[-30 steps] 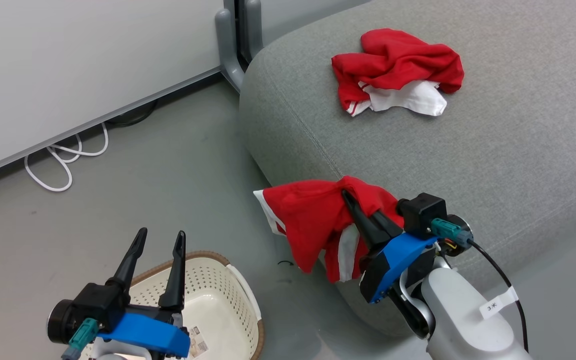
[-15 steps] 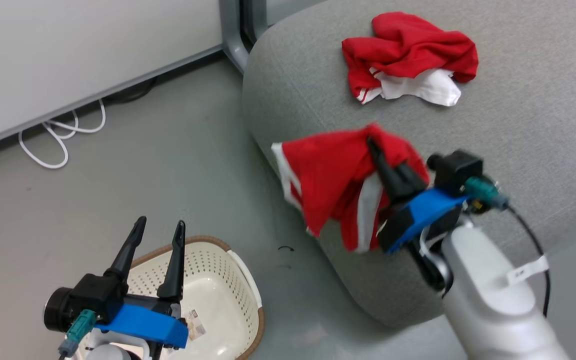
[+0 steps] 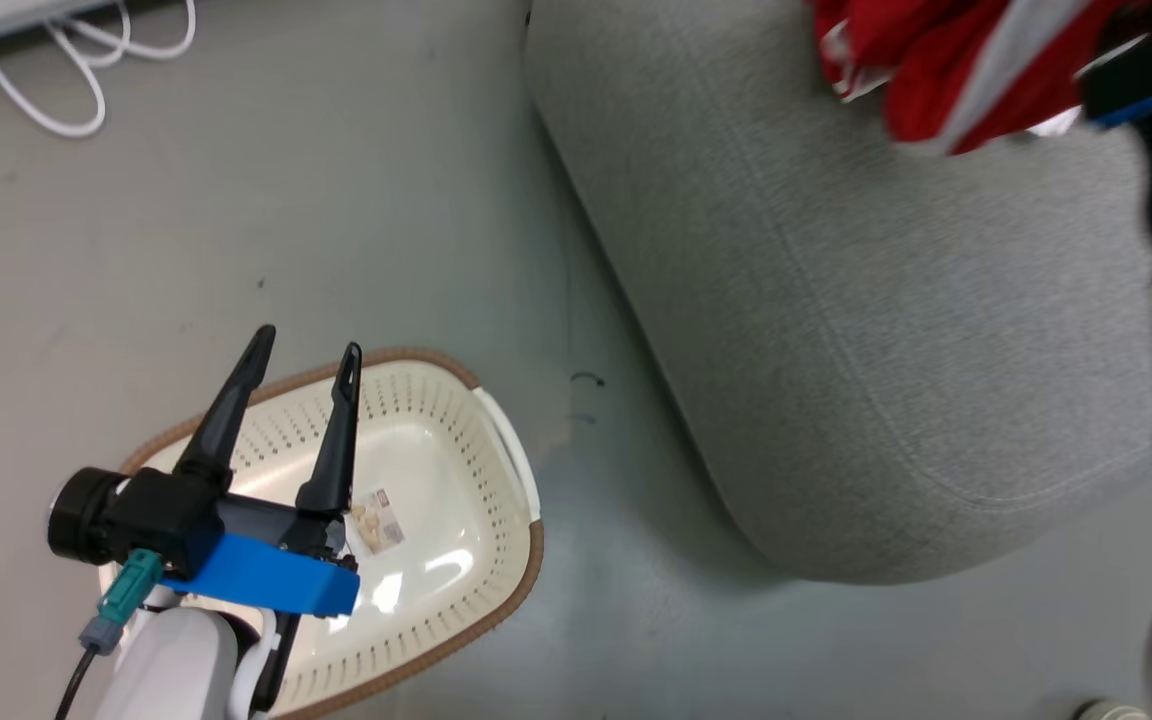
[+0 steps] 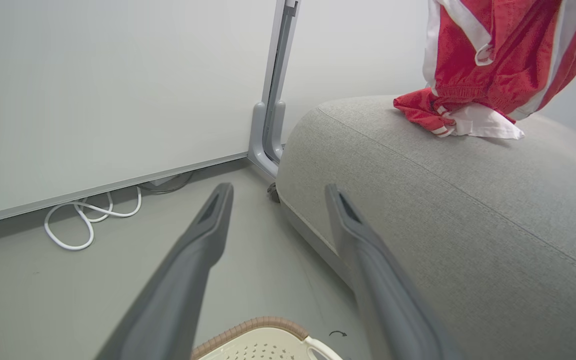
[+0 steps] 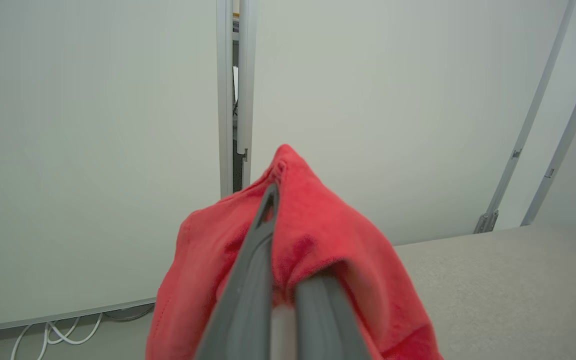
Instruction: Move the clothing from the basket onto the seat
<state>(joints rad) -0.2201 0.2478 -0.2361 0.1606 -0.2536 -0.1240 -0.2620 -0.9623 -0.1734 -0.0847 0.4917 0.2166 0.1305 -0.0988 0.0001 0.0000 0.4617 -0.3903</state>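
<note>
Jaws on right gripper (image 5: 278, 225) pinch soft red white-striped garment (image 5: 328, 230); left gripper (image 3: 306, 345) wide, empty. I'd get over grey fabric seat cushion (image 3: 836, 300) below jaws b4 releasing.

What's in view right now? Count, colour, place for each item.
seat: 1, light grey, right side of head view
basket: 1, cream with brown rim, on the floor left of the seat, no clothes inside
label: 1, printed, on the basket base
loose garment: 1, red and white, lying on the seat
held garment: 1, red and white, hanging from the right hand above the seat
cable: 1 bundle, white, looped on the floor by the wall
wall panels: white, grey post between them
left hand: open, over the basket
right hand: shut on the held garment
</note>
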